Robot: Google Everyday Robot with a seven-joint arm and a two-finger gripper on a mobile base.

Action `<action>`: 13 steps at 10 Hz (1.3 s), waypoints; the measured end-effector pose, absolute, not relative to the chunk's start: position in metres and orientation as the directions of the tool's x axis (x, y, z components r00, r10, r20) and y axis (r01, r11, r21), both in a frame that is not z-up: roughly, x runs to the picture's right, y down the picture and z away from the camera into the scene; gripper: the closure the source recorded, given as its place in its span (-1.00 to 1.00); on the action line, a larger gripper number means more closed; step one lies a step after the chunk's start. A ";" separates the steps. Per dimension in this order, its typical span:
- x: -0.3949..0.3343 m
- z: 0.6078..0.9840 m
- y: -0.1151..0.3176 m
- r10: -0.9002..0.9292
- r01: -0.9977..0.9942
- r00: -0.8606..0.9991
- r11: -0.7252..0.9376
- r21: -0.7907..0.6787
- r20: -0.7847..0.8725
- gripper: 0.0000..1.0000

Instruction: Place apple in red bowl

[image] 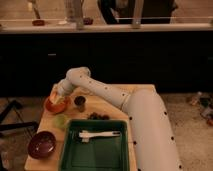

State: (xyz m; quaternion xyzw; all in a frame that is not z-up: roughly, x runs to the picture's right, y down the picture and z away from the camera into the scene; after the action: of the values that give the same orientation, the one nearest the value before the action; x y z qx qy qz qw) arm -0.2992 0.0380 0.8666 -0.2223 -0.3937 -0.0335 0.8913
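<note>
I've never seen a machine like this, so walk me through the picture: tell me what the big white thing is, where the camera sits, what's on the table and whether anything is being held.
The big white shape is a robot arm, seen from a single camera looking down over it. Its gripper sits at the far end, over the red bowl at the table's left edge, fingers shut. The apple cannot be made out, so I cannot say whether it is held. Nearby stand a small dark cup, a pale green round thing, a dark maroon bowl and a green tray with a white utensil inside.
</note>
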 end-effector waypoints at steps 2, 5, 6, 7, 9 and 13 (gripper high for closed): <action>-0.299 0.867 0.038 0.115 0.235 0.688 0.899 -0.370 0.717 0.95; -0.299 0.867 0.038 0.115 0.235 0.688 0.899 -0.370 0.717 0.85; -0.299 0.867 0.038 0.115 0.235 0.688 0.899 -0.370 0.717 0.78; -0.299 0.867 0.038 0.115 0.235 0.688 0.899 -0.370 0.717 0.69; -0.299 0.867 0.038 0.115 0.235 0.688 0.899 -0.370 0.717 0.27; -0.299 0.866 0.038 0.115 0.235 0.688 0.899 -0.370 0.717 -0.49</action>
State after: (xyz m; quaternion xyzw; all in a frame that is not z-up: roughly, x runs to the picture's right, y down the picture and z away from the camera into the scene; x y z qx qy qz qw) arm -0.2995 0.0380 0.8664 -0.2223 -0.3938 -0.0337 0.8913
